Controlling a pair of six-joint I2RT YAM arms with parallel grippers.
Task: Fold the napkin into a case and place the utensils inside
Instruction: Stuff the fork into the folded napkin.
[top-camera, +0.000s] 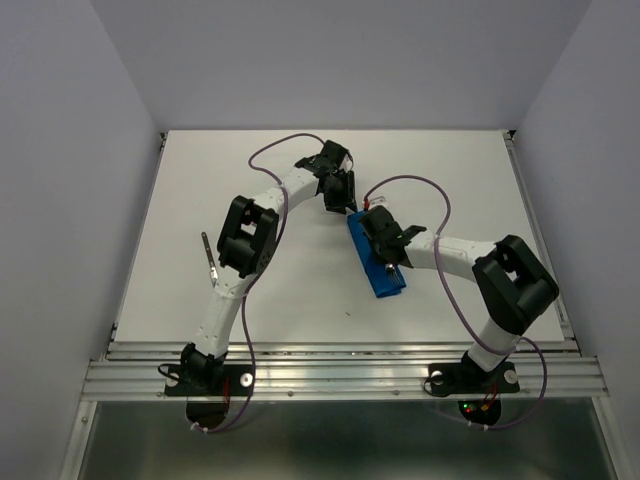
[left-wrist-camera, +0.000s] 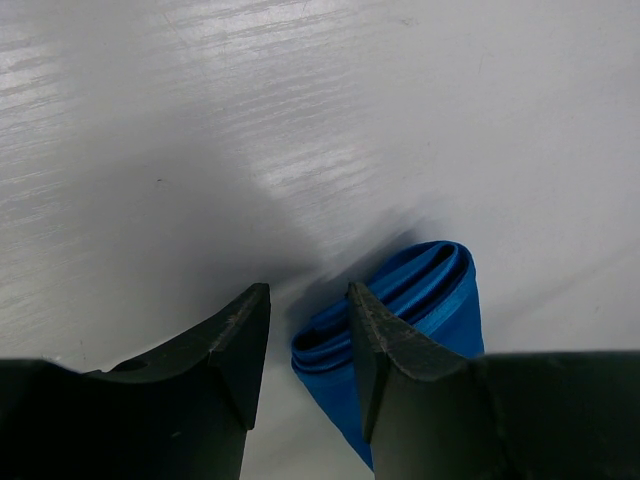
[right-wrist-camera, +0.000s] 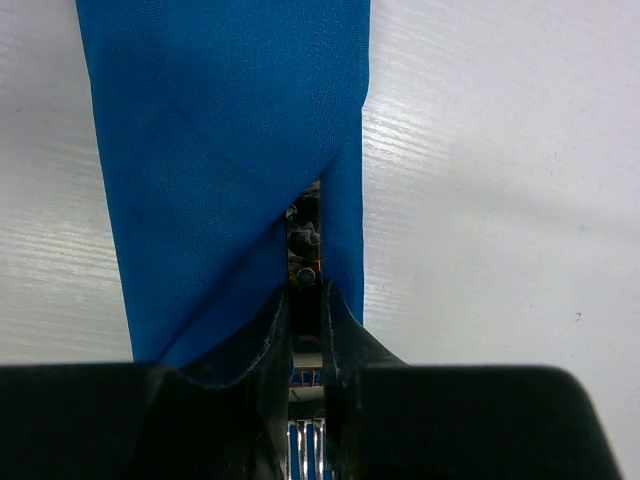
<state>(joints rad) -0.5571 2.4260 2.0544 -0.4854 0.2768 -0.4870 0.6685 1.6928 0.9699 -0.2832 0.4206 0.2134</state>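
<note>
The right claw (right-wrist-camera: 305, 295), pinched on what looks like a utensil (right-wrist-camera: 304, 245) at the slit in the case (right-wrist-camera: 220, 120), could drag the cloth along, since the left claw (left-wrist-camera: 307, 292) gapes empty beside its end.

A white table (top-camera: 200, 200) with a glossy top sat enclosed by pale grey walls (top-camera: 340, 60) on three sides. An aluminium rail (top-camera: 340, 372) ran along its near edge, with a darker grey surface (top-camera: 340, 445) below. Soft, even light left mild glare on the table.
</note>
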